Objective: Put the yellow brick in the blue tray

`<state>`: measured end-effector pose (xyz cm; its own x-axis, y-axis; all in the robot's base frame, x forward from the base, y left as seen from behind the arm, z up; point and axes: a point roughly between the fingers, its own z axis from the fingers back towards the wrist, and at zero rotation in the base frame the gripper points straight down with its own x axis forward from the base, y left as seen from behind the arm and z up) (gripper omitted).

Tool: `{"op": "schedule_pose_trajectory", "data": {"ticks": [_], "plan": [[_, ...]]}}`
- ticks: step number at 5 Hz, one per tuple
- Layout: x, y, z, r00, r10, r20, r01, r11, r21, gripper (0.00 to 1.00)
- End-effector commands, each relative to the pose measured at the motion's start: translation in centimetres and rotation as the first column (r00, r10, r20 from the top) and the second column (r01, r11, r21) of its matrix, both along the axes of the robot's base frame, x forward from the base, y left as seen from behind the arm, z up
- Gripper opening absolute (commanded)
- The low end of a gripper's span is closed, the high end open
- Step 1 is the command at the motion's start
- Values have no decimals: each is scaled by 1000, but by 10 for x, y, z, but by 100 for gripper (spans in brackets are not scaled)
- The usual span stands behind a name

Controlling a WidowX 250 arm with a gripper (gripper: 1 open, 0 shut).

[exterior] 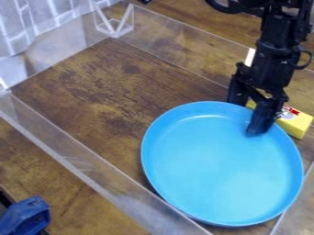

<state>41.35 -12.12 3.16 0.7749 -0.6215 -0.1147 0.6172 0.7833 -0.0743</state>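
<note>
The yellow brick (296,120) lies on the wooden table at the right edge, just past the far right rim of the blue tray (203,179). Only its right part with the white label shows, because the black gripper (247,113) stands in front of its left end. The gripper points down and is open, with nothing between its fingers. One finger (262,117) hangs over the tray's far rim right beside the brick, and the other finger (236,90) is to its upper left. I cannot tell whether a finger touches the brick.
Clear acrylic walls (73,156) fence the wooden table on the left, front and back. A clear plastic stand (116,18) sits at the back left corner. A blue object (22,218) lies outside the wall at the bottom left.
</note>
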Motion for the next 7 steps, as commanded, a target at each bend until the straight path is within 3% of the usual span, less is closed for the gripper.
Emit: {"op": "schedule_pose_trajectory", "data": {"ticks": [1,4,6,7], "plan": [[26,8,31,993,-71,90,73,997,-29,100],[32,17,-2,988,-128,86,132,990,-40,100],[33,10,-15,983,-164,86,169,984,-50,100],[35,5,-19,988,-128,85,133,990,-56,100]]}}
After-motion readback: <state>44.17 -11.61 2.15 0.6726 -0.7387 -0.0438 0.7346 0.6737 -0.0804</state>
